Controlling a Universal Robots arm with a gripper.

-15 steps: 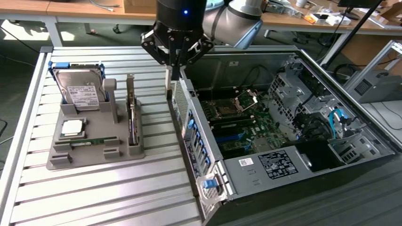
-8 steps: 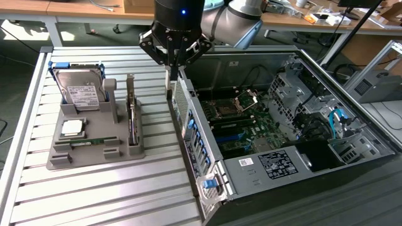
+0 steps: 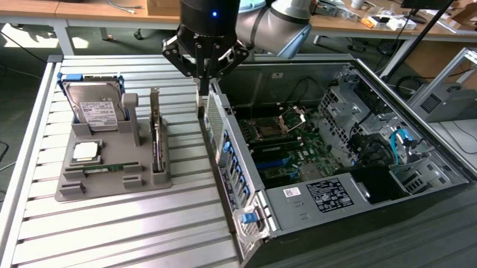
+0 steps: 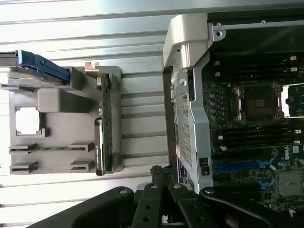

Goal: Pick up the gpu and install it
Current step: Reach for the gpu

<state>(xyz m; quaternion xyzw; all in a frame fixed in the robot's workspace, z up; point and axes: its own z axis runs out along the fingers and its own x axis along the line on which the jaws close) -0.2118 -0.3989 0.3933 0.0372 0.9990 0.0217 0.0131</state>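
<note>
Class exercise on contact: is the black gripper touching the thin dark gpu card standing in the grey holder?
Apart. Exterior view: bare table slats separate the gripper from the gpu card.

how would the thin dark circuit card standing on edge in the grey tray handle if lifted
The thin dark circuit card is a flat board, so probably stiff. Standing on edge in the grey plastic tray, it could tip once freed.

Bright, even light; soft shadows
</note>
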